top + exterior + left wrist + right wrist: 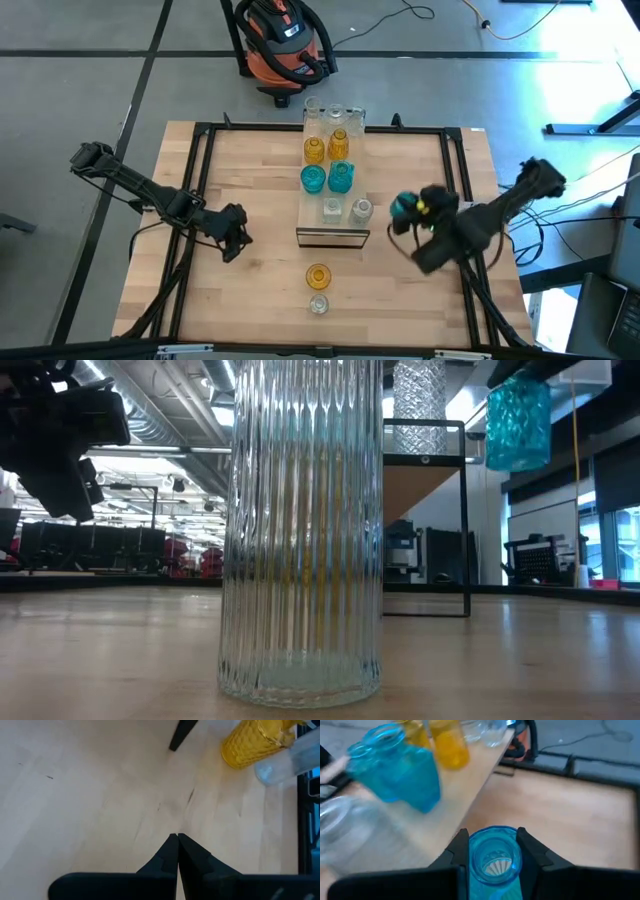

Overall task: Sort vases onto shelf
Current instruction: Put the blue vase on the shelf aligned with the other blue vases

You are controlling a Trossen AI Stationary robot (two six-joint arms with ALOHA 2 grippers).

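Right end effector (494,851), at the right of the high view just beside the shelf's right edge: pinching a teal vase (492,862) by the neck, one finger on each side, mouth facing the wrist camera. Held in the air, clear of the desk (250,180), seen in the low view as a teal shape at the upper right.

Left end effector (177,840), at the left of centre in the high view: pressed together, nothing held, hanging low over bare desk, well apart from the shelf (333,236).

Step in hand, by judgement: carrying the teal vase to the shelf, to stand with the other teal ones. To do it well: keep the vase upright, come in over the shelf from the right side above the tops of the standing vases, lower into a bare patch beside the teal pair in mid-frame, spread the fingers only once the base sits flat. Risk: knocking the clear vases at the near end of the shelf or the teal pair during the approach.

Count, from the high view:
- Teal: three, namely two on the shelf (313,179) and the one carried.
- Amber: three, namely two on the shelf (315,151) and one on the desk (318,275) below the shelf's near end.
- Clear: about five, namely two at the near end of the shelf (331,210), roughly two at the far end (hard to separate), and one on the desk (318,304) lowest in frame, close to the low camera.
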